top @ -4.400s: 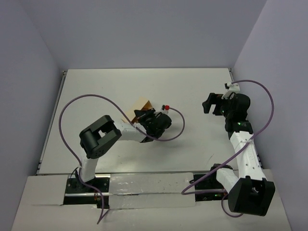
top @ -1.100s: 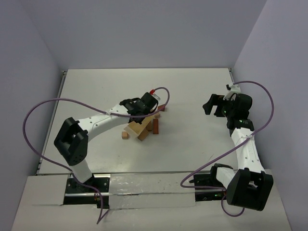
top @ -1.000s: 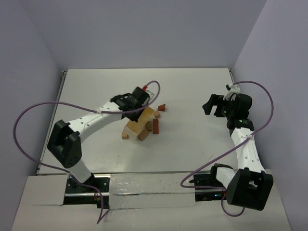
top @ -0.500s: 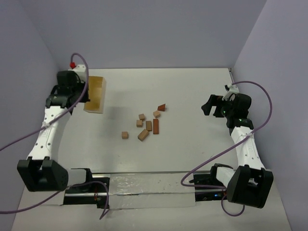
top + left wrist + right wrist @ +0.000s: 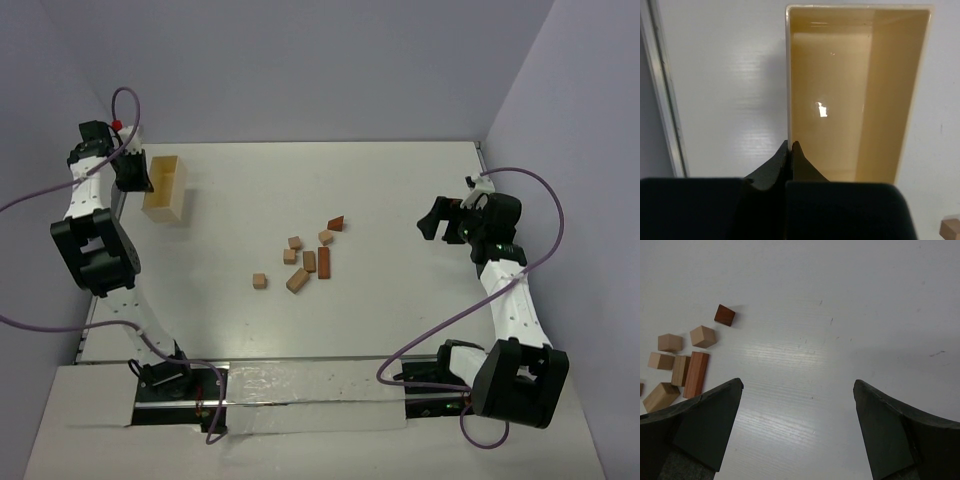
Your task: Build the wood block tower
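from above, the blocks [image 5: 305, 260] lay loose in the middle of the desk [image 5: 400, 330], all flat and none stacked, so no tower had been started. the red brick [image 5: 324, 264] had its long axis running near to far, side by side with a tan brick [image 5: 309, 261]. another tan brick [image 5: 297, 280] lay slantwise just nearer. my left hand [image 5: 131, 172] was at the far left corner against the box [image 5: 165, 190]. my right hand [image 5: 432, 217] hung well to the right of the pile.

on the left wrist, the left hand [image 5: 790, 149] was pinched fully shut on the near end of the box's [image 5: 855, 100] thin left wall. the box's open face was toward the camera and its length ran away from me. i judged that so narrow a grip could let the box swing or tip as i let go.

on the right wrist, the right hand [image 5: 797, 427] stood spread wide and held nothing, with the blocks [image 5: 685, 365] off to its left. the red brick [image 5: 695, 374] touched its tan neighbour, so i reckoned the wide fingers [image 5: 705, 425] could snag both or scatter the cubes.
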Controlling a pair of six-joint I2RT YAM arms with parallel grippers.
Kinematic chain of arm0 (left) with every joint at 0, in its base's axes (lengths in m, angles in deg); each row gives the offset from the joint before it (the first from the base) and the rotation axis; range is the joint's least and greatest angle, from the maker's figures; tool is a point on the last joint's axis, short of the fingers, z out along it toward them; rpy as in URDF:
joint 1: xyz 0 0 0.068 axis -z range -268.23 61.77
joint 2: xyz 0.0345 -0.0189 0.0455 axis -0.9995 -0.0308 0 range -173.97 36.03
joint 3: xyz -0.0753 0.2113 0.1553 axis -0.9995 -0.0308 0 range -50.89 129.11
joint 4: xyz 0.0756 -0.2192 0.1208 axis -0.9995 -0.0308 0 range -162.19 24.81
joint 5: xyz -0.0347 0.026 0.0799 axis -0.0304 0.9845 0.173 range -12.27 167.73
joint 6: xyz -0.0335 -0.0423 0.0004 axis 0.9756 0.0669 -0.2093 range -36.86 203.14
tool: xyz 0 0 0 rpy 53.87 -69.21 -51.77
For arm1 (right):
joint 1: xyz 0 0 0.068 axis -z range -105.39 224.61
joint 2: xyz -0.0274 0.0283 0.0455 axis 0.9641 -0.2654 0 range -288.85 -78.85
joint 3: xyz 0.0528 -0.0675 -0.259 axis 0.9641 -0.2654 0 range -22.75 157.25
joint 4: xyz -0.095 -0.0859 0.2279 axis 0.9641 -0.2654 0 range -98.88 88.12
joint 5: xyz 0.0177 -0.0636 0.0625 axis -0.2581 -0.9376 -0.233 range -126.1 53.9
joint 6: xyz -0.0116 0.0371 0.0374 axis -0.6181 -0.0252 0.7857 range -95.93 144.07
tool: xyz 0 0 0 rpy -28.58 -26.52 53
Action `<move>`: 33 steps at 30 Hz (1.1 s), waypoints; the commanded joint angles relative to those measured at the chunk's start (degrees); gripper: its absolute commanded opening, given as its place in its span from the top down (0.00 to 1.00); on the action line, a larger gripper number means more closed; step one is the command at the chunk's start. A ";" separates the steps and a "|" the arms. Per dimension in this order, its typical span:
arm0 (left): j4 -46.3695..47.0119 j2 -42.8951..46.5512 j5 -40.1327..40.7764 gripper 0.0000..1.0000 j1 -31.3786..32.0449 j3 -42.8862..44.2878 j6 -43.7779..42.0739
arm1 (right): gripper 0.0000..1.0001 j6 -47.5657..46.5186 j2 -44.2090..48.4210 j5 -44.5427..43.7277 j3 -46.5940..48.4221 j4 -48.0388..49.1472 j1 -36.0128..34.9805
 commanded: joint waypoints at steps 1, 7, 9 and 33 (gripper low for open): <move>-0.88 -4.60 -1.58 1.00 -0.28 8.81 -2.50 | 0.00 -0.93 -0.65 0.49 2.97 -0.06 0.04; -1.64 -11.83 1.12 1.00 -0.48 16.85 -0.50 | 0.00 -1.25 -0.89 0.57 3.03 -0.27 0.04; -1.31 -13.45 1.72 1.00 -0.39 18.48 -0.82 | 0.00 -1.25 -1.23 0.91 3.03 -0.27 0.04; 0.16 -18.97 4.51 0.90 -0.39 16.61 -2.20 | 0.00 -3.63 -3.65 3.92 4.08 -1.89 0.13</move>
